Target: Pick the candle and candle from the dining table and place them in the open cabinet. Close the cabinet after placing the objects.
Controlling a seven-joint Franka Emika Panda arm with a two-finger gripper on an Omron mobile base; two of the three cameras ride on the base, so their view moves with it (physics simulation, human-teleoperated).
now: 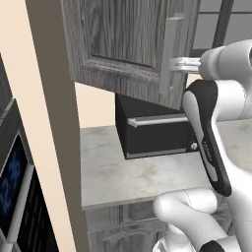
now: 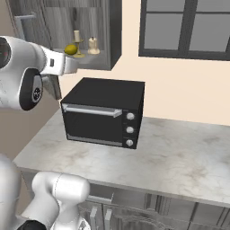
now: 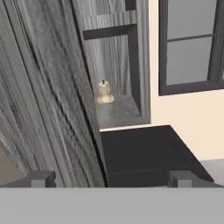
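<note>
Our gripper (image 3: 109, 179) stood spread wide with nothing between its fingertips, and it was in front of the outer face of the cabinet door (image 3: 48, 100). In the left base view the hand sat just beside the long silver handle (image 1: 170, 54), whose long axis ran up and down the door (image 1: 123, 39). We could not tell whether anything touched the handle or the door. Both candles were already in the cabinet (image 2: 105, 36): the thin candle (image 2: 77, 38) on its gold stem and the squat candle (image 2: 93, 45) stood upright side by side on the shelf, with a yellow ball (image 2: 70, 49) just beside the thin one. In the hand view the squat candle (image 3: 104, 91) lay ahead of the gripper, deeper in the opening and past the door's edge. Below the cabinet a black oven (image 2: 103, 112) rested on the marble desk (image 2: 179, 161), under a window (image 2: 186, 27). We judged the placing done and the closing as the step left. That move turned on the door, which swung out from the opening toward our arm, so the push would have to carry its free edge back toward the shelf with the candles, without the hand catching the bar.
</note>
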